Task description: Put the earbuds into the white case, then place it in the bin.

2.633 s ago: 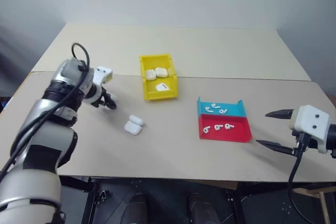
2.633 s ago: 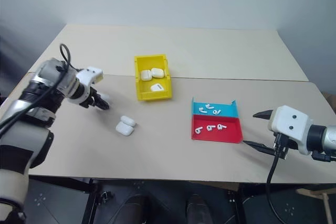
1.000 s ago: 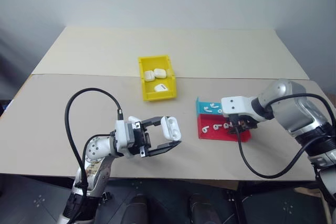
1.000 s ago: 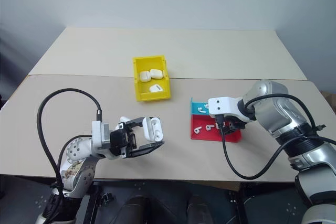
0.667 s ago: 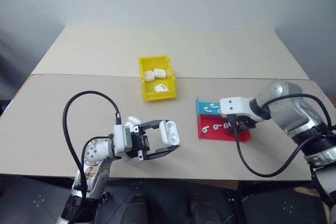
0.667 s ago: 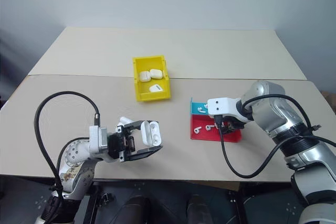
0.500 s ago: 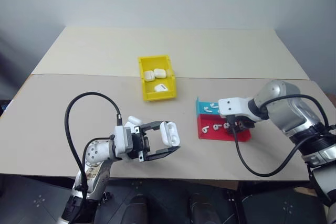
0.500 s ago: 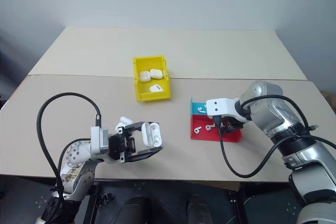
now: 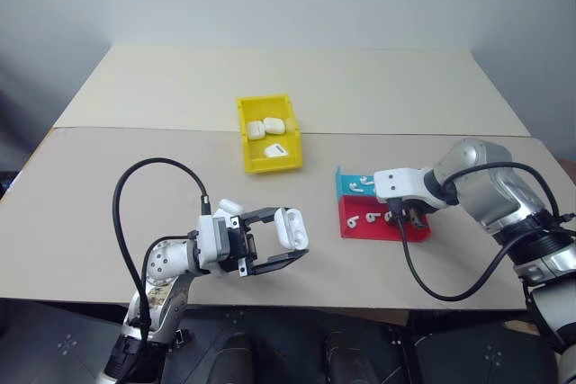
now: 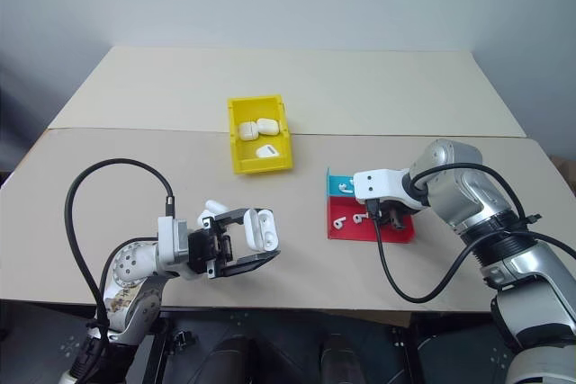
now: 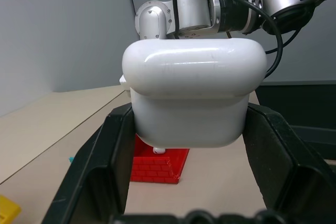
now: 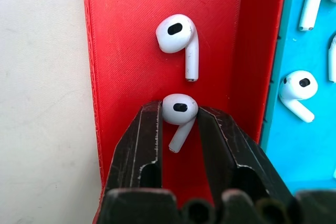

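Right end effector has narrowed around an earbud in the red tray
Left end effector clamps the white case above the desk

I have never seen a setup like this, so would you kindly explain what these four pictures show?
It is a two-armed humanoid robot at a table. Two pictures look down from its head; two look along each gripper from wrist cameras. The left gripper is shut on a white case. The right gripper has closed around one earbud in the red tray; more earbuds lie there and in the blue tray beside it. The yellow bin holds three cases, and one spare case lies on the table.
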Tool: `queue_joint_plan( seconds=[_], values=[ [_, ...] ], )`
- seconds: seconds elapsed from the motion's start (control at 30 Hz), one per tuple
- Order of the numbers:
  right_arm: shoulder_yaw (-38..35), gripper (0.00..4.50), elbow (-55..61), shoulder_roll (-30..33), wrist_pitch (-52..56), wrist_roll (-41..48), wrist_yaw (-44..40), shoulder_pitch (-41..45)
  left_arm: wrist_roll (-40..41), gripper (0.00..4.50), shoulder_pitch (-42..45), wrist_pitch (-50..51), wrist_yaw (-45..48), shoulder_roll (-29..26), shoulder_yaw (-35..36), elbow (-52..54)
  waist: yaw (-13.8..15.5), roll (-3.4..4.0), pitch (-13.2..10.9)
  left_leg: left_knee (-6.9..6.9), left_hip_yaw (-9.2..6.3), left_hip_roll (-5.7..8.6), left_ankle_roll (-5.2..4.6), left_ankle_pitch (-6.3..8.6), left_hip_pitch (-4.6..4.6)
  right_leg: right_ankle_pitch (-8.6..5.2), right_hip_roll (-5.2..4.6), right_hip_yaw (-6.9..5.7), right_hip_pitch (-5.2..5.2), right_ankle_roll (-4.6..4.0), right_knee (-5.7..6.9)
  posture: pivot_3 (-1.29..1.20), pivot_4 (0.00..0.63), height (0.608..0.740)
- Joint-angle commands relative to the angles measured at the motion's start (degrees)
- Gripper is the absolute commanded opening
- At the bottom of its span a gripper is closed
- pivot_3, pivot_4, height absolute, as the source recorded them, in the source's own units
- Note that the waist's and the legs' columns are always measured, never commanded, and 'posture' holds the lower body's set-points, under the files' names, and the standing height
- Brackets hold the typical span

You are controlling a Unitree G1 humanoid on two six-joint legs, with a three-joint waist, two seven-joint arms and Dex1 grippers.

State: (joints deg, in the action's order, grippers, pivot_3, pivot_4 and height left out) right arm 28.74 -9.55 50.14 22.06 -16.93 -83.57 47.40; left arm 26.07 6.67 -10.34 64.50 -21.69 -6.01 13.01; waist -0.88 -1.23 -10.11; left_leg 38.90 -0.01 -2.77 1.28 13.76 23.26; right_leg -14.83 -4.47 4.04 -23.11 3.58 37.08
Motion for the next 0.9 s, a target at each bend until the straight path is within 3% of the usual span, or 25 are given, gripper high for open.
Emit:
queue_joint_plan(
  seconds=[0.03,0.2,0.37,0.53,0.63,0.77,0.9],
  values=[
    [-1.04,1.25,0.73,-0.06,-0.62,-0.53,0.0,1.24,0.15,2.77,0.7,-0.87,-0.17,-0.18,-0.5,1.27,0.0,0.0,0.0,0.0,0.0,0.0,0.0,0.0,0.0,0.0,0.0,0.0,0.0,0.0,0.0,0.0,0.15,0.74],
    [-1.46,1.25,1.85,0.24,-0.37,-0.6,-0.26,0.8,0.5,2.77,1.61,-1.18,-0.54,0.29,-0.43,0.44,0.02,0.0,0.0,0.0,0.0,0.0,0.0,0.0,0.0,0.0,0.0,0.0,0.0,0.0,0.0,0.0,0.15,0.74],
    [-6.78,1.25,8.17,2.76,4.55,3.64,-1.72,0.77,1.68,2.77,2.93,-0.51,-0.57,0.66,-0.22,0.44,0.05,0.01,-0.01,0.0,0.0,0.0,0.0,0.0,0.02,0.0,0.0,0.0,-0.01,0.0,0.0,0.0,0.15,0.74],
    [-20.93,1.25,18.04,3.38,16.63,15.37,-0.02,0.05,4.99,2.77,5.75,3.17,-1.25,1.47,-0.17,1.1,0.09,0.01,-0.01,-0.01,-0.03,0.0,0.0,0.0,0.04,0.0,0.0,-0.01,-0.02,0.0,-0.02,0.0,0.15,0.74],
    [-34.02,1.25,24.49,0.4,21.31,26.08,3.01,-2.83,8.7,2.77,8.18,6.97,-1.87,2.35,0.11,1.7,0.28,0.0,-0.01,-0.01,-0.08,0.0,-0.01,0.0,0.03,0.0,0.0,-0.06,0.03,0.0,-0.01,0.0,0.15,0.74],
    [-50.86,1.25,33.7,-8.38,24.92,42.22,9.1,-8.05,10.77,2.77,11.83,10.73,1.13,1.13,-0.85,1.85,0.22,-0.05,0.02,-0.02,-0.13,0.0,-0.02,0.01,0.03,0.0,0.01,-0.1,0.1,0.01,-0.06,0.0,0.15,0.74],
    [-56.97,1.25,40.16,-19.29,20.62,54.96,16.78,-12.37,11.94,2.77,14.79,13.85,3.5,0.41,-1.4,0.68,-0.06,-0.04,0.02,-0.02,-0.12,0.0,-0.02,0.01,0.0,0.0,0.02,-0.07,0.1,0.01,0.0,0.0,0.15,0.74]
  ],
)
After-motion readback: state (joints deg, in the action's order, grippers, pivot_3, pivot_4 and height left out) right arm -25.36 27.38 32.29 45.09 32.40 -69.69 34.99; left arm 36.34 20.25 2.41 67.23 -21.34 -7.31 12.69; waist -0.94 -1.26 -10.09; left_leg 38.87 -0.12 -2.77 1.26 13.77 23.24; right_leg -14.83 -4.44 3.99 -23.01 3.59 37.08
